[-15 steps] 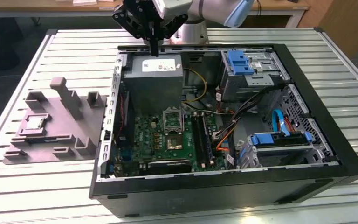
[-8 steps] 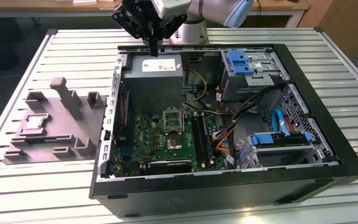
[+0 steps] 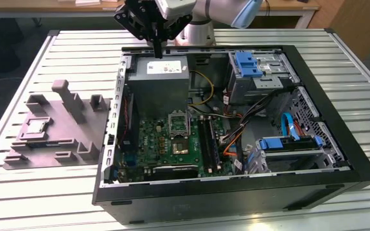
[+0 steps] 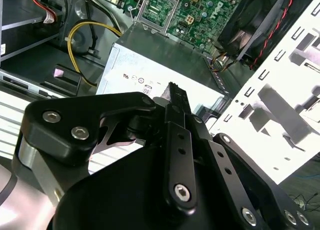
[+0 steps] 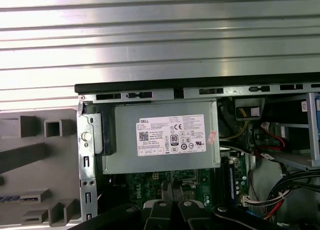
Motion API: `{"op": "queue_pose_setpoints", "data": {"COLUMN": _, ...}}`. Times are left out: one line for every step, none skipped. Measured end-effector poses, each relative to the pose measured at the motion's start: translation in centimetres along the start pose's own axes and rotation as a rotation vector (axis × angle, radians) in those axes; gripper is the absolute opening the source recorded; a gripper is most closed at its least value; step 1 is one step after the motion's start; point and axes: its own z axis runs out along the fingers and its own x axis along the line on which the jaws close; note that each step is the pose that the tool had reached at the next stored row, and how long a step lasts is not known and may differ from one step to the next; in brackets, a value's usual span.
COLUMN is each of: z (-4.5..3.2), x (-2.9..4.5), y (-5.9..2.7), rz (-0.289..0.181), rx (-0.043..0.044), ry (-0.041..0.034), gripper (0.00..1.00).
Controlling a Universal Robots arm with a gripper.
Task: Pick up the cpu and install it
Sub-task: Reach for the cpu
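Observation:
The cpu point(image 3: 36, 127), a small silver square, lies in a recess of the grey moulded fixture point(image 3: 75, 139) on the table, at the exterior view's left of the open computer case. My gripper point(image 3: 158, 52) hangs over the case's back edge, above the grey power supply point(image 3: 160, 84), far from the cpu. Its black fingers point(image 4: 177, 98) are pressed together with nothing between them. In the first wrist view the gripper point(image 5: 172, 189) points over the power supply point(image 5: 160, 137). The green motherboard point(image 3: 165, 144) carries the metal socket frame point(image 3: 178, 123), also in the second wrist view point(image 4: 157, 5).
The black case wall point(image 3: 236, 192) rings the motherboard. Drive bays with blue clips point(image 3: 248, 65) and loose cables point(image 3: 236, 130) crowd the side at the exterior view's right. A fan point(image 4: 255, 20) sits beside the power supply. Slatted metal tabletop point(image 3: 44, 192) surrounds everything.

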Motion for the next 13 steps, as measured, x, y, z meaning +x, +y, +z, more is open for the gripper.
{"op": "queue_pose_setpoints", "data": {"z": 0.00, "x": 0.03, "y": 0.00, "rz": 0.000, "rx": -0.0001, "ry": 0.0000, "gripper": 0.11}}
{"op": "queue_pose_setpoints", "data": {"z": 0.00, "x": 0.05, "y": -0.01, "rz": 0.000, "rx": 0.0000, "ry": 0.0000, "gripper": 0.11}}
{"op": "queue_pose_setpoints", "data": {"z": 0.00, "x": 0.07, "y": -0.01, "rz": 0.000, "rx": 0.0000, "ry": 0.0000, "gripper": 0.11}}
{"op": "queue_pose_setpoints", "data": {"z": 0.00, "x": 0.18, "y": -0.01, "rz": 0.000, "rx": 0.0000, "ry": 0.0000, "gripper": 0.11}}
{"op": "queue_pose_setpoints", "data": {"z": -0.01, "x": 0.21, "y": -0.02, "rz": 0.000, "rx": 0.0000, "ry": 0.0000, "gripper": 0.11}}
{"op": "queue_pose_setpoints", "data": {"z": -0.01, "x": 0.21, "y": -0.02, "rz": 0.000, "rx": -0.0001, "ry": 0.0000, "gripper": 0.11}}
{"op": "queue_pose_setpoints", "data": {"z": -0.01, "x": 0.21, "y": -0.02, "rz": 0.000, "rx": 0.0000, "ry": 0.0000, "gripper": 0.11}}
{"op": "queue_pose_setpoints", "data": {"z": 0.00, "x": 0.22, "y": -0.02, "rz": 0.000, "rx": 0.0000, "ry": 0.0000, "gripper": 0.11}}
{"op": "queue_pose_setpoints", "data": {"z": 0.00, "x": 0.22, "y": -0.02, "rz": 0.000, "rx": 0.0000, "ry": 0.0000, "gripper": 0.11}}
{"op": "queue_pose_setpoints", "data": {"z": -0.01, "x": 0.34, "y": -0.03, "rz": 0.000, "rx": 0.0000, "ry": 0.0000, "gripper": 0.11}}
{"op": "queue_pose_setpoints", "data": {"z": -0.01, "x": 0.48, "y": -0.04, "rz": 0.000, "rx": 0.0000, "ry": 0.0000, "gripper": 0.11}}
{"op": "queue_pose_setpoints", "data": {"z": -0.01, "x": 0.49, "y": -0.04, "rz": 0.000, "rx": 0.0000, "ry": -0.0001, "gripper": 0.11}}
{"op": "queue_pose_setpoints", "data": {"z": -0.01, "x": 0.50, "y": -0.04, "rz": 0.000, "rx": 0.0000, "ry": 0.0000, "gripper": 0.11}}
